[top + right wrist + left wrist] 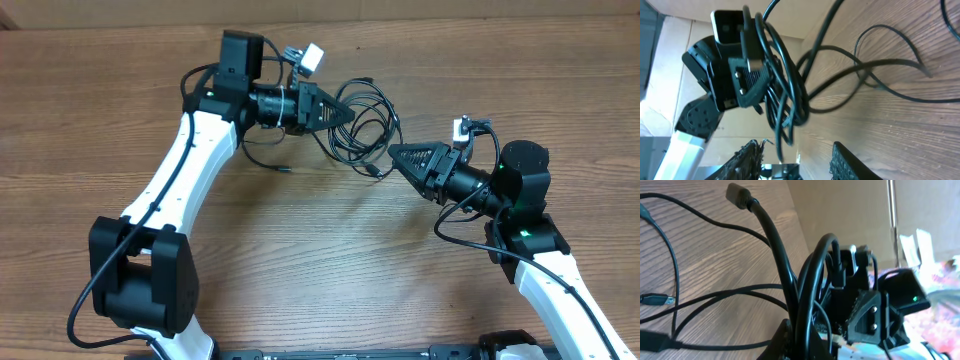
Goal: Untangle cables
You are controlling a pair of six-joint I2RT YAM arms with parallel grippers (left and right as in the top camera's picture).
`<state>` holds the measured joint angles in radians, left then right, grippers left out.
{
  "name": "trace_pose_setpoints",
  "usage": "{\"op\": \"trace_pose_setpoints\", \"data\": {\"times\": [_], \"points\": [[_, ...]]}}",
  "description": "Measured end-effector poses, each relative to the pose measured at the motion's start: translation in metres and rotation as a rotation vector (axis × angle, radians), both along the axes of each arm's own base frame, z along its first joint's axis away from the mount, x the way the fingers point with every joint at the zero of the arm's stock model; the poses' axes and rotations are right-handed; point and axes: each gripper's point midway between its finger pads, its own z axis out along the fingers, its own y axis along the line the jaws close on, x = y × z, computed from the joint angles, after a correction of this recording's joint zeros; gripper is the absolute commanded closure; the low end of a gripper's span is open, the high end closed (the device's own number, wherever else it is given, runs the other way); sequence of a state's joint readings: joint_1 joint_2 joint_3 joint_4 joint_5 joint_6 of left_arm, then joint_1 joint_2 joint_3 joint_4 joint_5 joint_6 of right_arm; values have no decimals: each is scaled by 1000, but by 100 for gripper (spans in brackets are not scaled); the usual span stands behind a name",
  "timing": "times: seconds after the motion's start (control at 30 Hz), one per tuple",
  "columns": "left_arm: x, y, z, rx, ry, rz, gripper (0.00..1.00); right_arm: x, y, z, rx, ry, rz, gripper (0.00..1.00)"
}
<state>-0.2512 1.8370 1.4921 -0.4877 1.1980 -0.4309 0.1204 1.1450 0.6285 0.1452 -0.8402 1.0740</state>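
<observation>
Wooden tabletop (300, 260), left end effector (350, 113) pinching the tangled cables (805, 295), right end effector (392, 152) spread, loops just before it.

Left jaws mostly behind cables (802, 300)

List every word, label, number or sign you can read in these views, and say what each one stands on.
Readable text: none in any view.
The white block above the left arm's wrist: too small to make out any print.
The pale and pink clutter at the right of the left wrist view: too blurred to read.
The cables and the wooden table: no markings visible.
</observation>
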Motion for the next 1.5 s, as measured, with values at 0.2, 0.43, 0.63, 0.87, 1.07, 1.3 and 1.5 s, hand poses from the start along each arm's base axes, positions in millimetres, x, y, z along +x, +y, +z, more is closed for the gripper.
{"op": "trace_pose_setpoints", "data": {"times": [0.2,0.43,0.63,0.87,1.07,1.3,1.5], "points": [[-8,-2,-5,16,-26,-31,96,5,-3,-3,-23,-15,-24,60],[-16,-5,1,-24,-59,-81,96,19,-9,-25,-98,-25,-65,72],[-25,-12,1,-32,-49,-113,94,25,-12,-39,-158,-44,-68,76],[-27,-13,1,-35,-45,-120,96,25,-9,-41,-186,-70,-61,75],[-27,-13,1,-34,-44,-120,96,18,14,-40,-202,-100,-20,74],[-32,-18,2,-39,-37,-137,96,12,26,-68,-330,-32,-77,96],[-36,-20,-2,-45,-18,-150,88,11,-1,-89,-495,91,-208,96]]}}
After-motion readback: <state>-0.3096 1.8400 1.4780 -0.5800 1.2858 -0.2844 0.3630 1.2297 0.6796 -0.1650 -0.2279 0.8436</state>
